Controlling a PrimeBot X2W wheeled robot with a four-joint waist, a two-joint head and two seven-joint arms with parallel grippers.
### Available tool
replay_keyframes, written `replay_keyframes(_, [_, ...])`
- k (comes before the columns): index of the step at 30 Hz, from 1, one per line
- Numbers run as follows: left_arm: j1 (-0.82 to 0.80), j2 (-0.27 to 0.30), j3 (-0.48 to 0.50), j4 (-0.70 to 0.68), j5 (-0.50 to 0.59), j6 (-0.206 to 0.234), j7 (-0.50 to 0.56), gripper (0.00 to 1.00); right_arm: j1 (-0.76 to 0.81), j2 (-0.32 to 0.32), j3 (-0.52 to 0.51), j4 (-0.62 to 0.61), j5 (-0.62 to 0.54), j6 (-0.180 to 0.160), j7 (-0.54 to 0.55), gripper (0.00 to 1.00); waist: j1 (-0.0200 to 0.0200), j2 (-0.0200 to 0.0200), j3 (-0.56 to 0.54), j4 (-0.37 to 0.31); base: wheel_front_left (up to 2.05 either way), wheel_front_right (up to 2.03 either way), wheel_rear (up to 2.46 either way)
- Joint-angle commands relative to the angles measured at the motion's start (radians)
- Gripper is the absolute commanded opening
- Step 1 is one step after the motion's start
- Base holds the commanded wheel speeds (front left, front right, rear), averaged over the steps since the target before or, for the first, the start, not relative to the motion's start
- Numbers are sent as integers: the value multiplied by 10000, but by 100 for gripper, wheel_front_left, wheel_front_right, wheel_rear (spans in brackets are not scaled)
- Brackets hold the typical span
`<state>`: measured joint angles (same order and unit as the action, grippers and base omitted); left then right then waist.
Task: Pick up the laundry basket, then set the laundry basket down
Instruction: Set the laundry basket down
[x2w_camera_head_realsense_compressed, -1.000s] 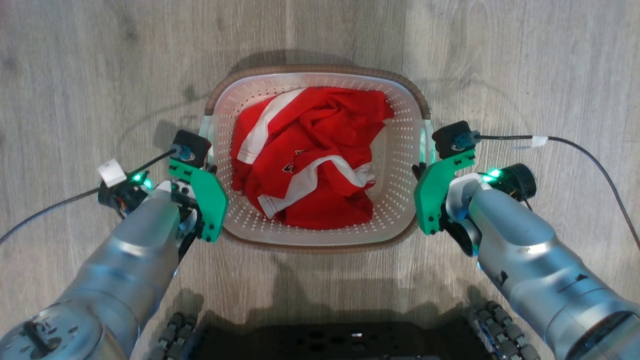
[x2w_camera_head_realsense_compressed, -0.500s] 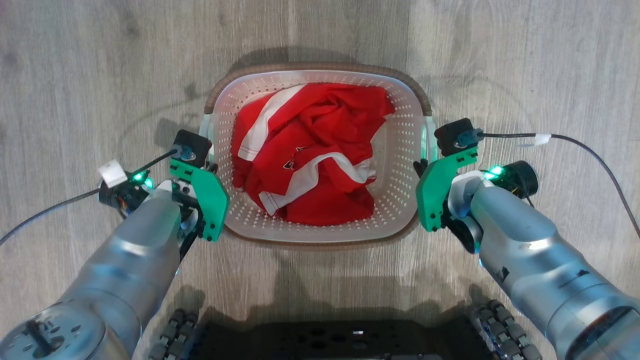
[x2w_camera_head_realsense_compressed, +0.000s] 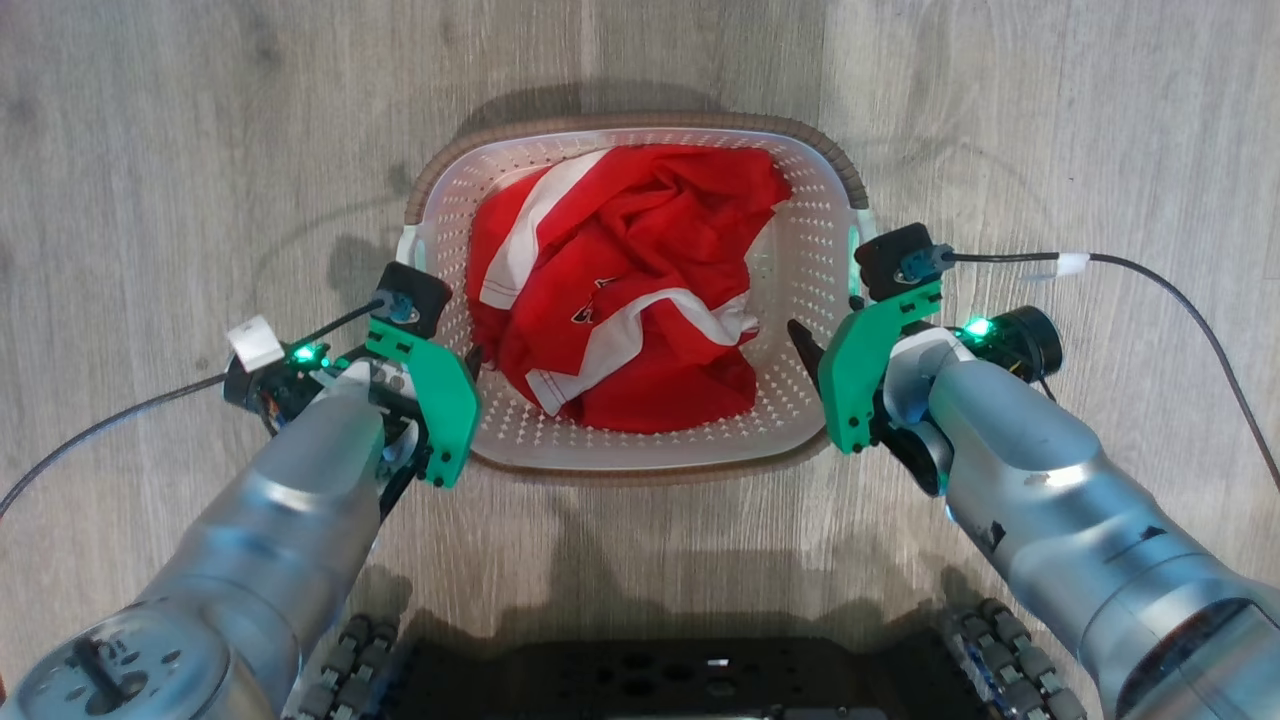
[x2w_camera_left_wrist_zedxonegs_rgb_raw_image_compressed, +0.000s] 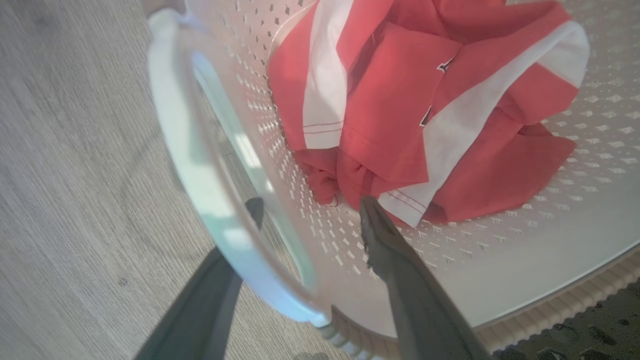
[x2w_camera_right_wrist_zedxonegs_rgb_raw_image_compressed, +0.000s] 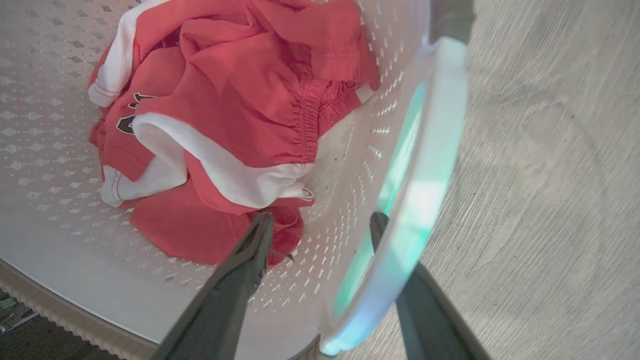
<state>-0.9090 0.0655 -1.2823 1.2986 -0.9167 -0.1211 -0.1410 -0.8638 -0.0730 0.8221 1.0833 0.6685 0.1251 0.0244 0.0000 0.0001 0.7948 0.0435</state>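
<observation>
My left gripper (x2w_camera_left_wrist_zedxonegs_rgb_raw_image_compressed: 310, 204) and right gripper (x2w_camera_right_wrist_zedxonegs_rgb_raw_image_compressed: 321, 219), fingers spread apart, each straddle one of the laundry basket's (x2w_camera_head_realsense_compressed: 640, 122) side handles (x2w_camera_left_wrist_zedxonegs_rgb_raw_image_compressed: 185, 150). They reach farther inward than a second ago. The basket sits on the wood floor (x2w_camera_head_realsense_compressed: 150, 150) and holds a red-and-white garment (x2w_camera_head_realsense_compressed: 620, 290).

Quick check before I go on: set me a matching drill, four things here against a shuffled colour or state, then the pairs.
1 laundry basket
2 red-and-white garment
3 left gripper
4 right gripper

A jaws open astride the right handle
B crumpled inside the basket
C white perforated walls, brown rim
D jaws open astride the left handle

Pairs: 1-C, 2-B, 3-D, 4-A
</observation>
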Motion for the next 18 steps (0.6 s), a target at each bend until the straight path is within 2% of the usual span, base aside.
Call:
replay_keyframes(1, [-8,68,68,-94,28,51,-5,100,346,227,110,240,44,56,107,100,0,-1,-21,-2,0,0,0])
replay_keyframes(10, [75,161,88,-84,-43,300,46,100,425,227,75,592,106,56,436,100,0,-1,-259,-26,0,0,0])
replay_keyframes(18, [177,210,91,-81,-117,341,187,100,541,227,120,585,116,56,540,100,0,-1,-543,-87,0,0,0])
